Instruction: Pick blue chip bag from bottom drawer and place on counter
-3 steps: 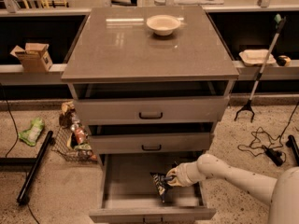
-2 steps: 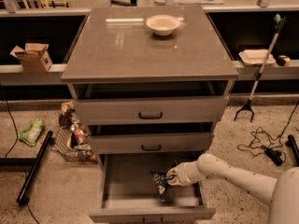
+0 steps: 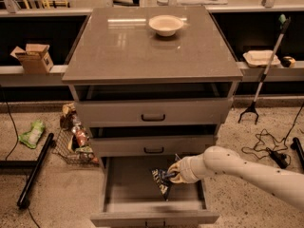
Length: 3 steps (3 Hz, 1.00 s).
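No text can be read anywhere. The blue chip bag [image 3: 161, 182], inside the bottom drawer [image 3: 127, 184], bears pale lettering that cannot be made out. The gripper [image 3: 171, 174] sits at the bag's upper edge, over that drawer.

The floor [image 3: 57, 208] is pale speckled stone. Behind the counter [image 3: 142, 56], a long pale shelf [image 3: 28, 72] runs past its back corners over a dark recess. A cardboard box [image 3: 32, 57] stands on the shelf beyond the left edge and a white tray [image 3: 260, 57] beyond the right edge. A grabber stick [image 3: 267, 70] leans there, above black cables [image 3: 266, 146]. Left of the front left corner lie a wire basket [image 3: 71, 144], a green packet [image 3: 32, 133] and a black pole [image 3: 35, 170]. Overhead light glares near the back edge. The gripper [image 3: 171, 174] is below the front edge, closed on the blue chip bag [image 3: 160, 180].
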### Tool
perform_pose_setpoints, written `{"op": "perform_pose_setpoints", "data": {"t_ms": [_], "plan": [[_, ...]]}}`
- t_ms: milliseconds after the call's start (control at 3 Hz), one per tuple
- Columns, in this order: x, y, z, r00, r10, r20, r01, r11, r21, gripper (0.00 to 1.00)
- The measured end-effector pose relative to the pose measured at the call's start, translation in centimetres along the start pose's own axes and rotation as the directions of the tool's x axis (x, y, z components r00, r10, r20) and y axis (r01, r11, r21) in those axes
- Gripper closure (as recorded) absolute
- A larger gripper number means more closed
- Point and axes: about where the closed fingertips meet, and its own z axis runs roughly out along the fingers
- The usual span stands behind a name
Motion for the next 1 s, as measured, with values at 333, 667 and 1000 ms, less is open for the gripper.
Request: {"op": "perform_pose_setpoints", "data": {"t_ms": [333, 667, 1000], "plan": [[-4.6, -2.4, -5.5, 0.996, -0.073, -0.057, 0.072, 0.9974, -0.003, 1.0], [-8.3, -7.1, -12.5, 0.981, -0.137, -0.134, 0.141, 0.9899, 0.018, 1.0], [-8.3, -7.1, -12.4, 0.982, -0.136, -0.133, 0.14, 0.99, 0.017, 1.0]]}}
